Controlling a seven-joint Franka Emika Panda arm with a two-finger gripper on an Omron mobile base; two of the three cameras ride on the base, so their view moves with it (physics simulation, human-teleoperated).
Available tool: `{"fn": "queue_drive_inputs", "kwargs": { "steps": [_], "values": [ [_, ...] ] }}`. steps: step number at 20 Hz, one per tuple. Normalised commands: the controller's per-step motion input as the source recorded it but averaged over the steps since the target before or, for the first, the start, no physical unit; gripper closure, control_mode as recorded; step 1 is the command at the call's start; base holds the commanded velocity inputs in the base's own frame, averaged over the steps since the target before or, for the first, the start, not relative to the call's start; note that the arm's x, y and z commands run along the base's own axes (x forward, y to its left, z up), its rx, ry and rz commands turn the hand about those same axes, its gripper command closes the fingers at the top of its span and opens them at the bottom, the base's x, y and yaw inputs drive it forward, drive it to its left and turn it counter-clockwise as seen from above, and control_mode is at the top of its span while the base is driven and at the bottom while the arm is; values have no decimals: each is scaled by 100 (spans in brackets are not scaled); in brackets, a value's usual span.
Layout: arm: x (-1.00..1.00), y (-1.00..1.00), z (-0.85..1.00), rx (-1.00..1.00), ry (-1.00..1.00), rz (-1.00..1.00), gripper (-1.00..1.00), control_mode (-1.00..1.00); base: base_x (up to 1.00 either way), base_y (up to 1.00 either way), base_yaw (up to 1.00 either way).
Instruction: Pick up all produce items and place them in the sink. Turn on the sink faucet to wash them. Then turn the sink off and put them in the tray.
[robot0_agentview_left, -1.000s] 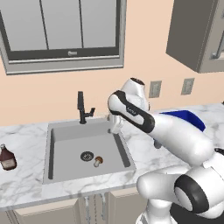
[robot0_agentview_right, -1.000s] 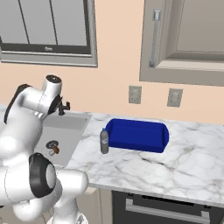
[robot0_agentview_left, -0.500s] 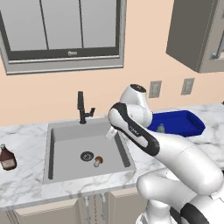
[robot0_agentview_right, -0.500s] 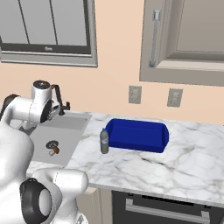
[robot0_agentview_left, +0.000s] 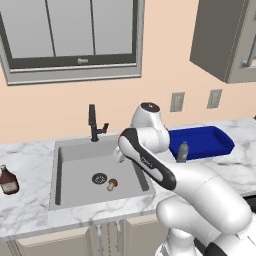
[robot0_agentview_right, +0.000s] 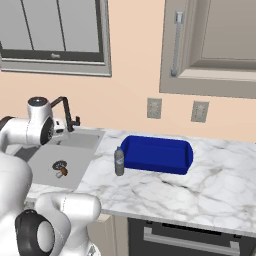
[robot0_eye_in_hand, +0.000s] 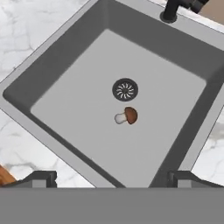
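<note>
I am looking down at the mushroom (robot0_eye_in_hand: 127, 116) lying on the sink (robot0_eye_in_hand: 65, 65) floor just beside the drain (robot0_eye_in_hand: 125, 89), so placing seems done. The gripper (robot0_eye_in_hand: 111, 177) is hanging above, fingers spread wide and holding nothing. Faucet (robot0_agentview_left: 93, 122) and tray (robot0_agentview_right: 157, 154) steps are remaining.

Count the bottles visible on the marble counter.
2. A dark brown glass bottle stands left of the grey sink; a small grey bottle stands beside the blue tray. None appears hidden.
</note>
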Motion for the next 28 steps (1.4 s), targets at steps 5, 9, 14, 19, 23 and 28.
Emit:
{"fn": "queue_drive_inputs", "kwargs": {
  "steps": [5,9,14,19,23,28],
  "values": [
    [7,4,-27,-2,9,-20,-100,-100,0,0,0],
    [0,0,-25,0,13,-18,-100,-100,0,0,0],
    [0,-5,-16,2,6,-11,-100,-100,0,0,0],
    [0,0,-7,4,4,-16,-100,-100,0,0,0],
    [5,1,-15,1,4,-22,-100,-100,0,0,0],
    [6,11,-20,0,3,-25,-100,-100,0,0,0]
  ]
}}
